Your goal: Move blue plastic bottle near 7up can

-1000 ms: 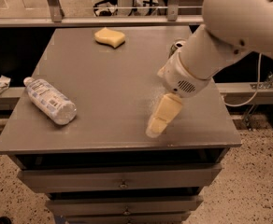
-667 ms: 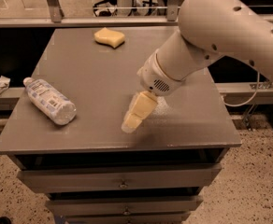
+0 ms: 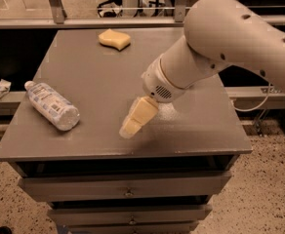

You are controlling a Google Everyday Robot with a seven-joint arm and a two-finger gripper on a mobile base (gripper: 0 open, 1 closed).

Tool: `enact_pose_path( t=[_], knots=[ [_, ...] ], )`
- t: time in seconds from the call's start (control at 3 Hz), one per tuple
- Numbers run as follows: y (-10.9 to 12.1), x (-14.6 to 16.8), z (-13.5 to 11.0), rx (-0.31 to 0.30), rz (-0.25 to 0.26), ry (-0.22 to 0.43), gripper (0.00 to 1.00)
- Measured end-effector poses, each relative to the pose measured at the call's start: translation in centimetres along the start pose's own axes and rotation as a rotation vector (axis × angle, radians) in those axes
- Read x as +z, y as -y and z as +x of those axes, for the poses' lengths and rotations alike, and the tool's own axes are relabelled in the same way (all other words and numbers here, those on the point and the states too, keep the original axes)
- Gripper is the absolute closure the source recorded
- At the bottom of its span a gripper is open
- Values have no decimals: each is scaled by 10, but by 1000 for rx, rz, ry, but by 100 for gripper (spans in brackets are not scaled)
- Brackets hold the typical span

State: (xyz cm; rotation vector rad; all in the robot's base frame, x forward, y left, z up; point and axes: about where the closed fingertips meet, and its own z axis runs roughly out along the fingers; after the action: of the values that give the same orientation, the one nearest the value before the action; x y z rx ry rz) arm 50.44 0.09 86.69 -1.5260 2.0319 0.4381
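In the camera view you see the blue plastic bottle [image 3: 52, 106] lying on its side at the left of the grey surface [image 3: 91, 72], with its white cap pointing to the far left. The hand [image 3: 129, 128] hangs low over the near middle of the surface, right of the bottle and apart from it, holding nothing. You cannot tell if it is wide or narrow. A yellow sponge [image 3: 114, 39] lies at the far side.
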Motion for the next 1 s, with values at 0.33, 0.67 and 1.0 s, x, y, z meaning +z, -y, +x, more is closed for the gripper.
enact_pose_path(
  t=[0.33, 0.67, 1.0],
  knots=[
    [2, 25, -30, 38, -5, 84, 0],
    [10, 68, -77, 95, -15, 222, 0],
    [14, 89, -98, 131, -28, 285, 0]
  ],
)
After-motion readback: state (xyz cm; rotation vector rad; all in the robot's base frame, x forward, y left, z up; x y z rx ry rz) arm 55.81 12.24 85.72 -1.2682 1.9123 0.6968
